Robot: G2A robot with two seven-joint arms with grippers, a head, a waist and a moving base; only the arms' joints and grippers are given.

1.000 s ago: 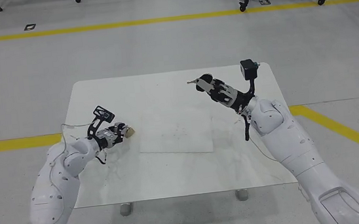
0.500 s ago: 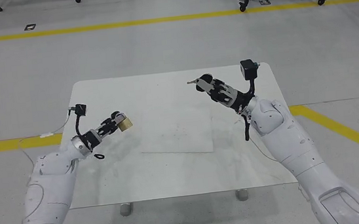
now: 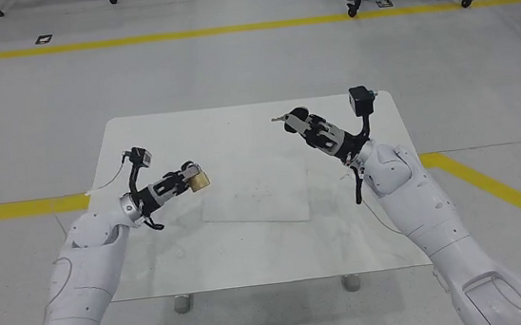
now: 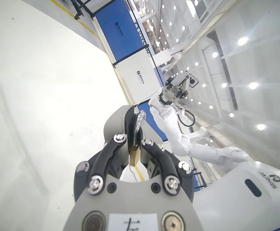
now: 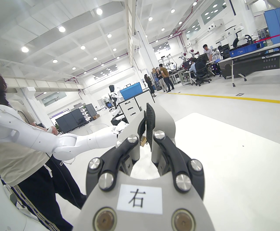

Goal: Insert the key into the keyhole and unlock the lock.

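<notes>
left fingers (image 4: pixel 114 128) tight on brass lock (image 3: pixel 202 181), right fingers (image 5: pixel 163 122) tight on key (image 3: pixel 280 119), well apart

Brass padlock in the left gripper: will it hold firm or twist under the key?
The small brass padlock looks solid metal, probably rigid and heavy for its size. Its smooth faces, pinched in the left gripper, might pivot under the small metal key's push.

left gripper (image 3: pixel 189 179) carrying lock (image 3: pixel 202 181), shifted toward table centre
</notes>
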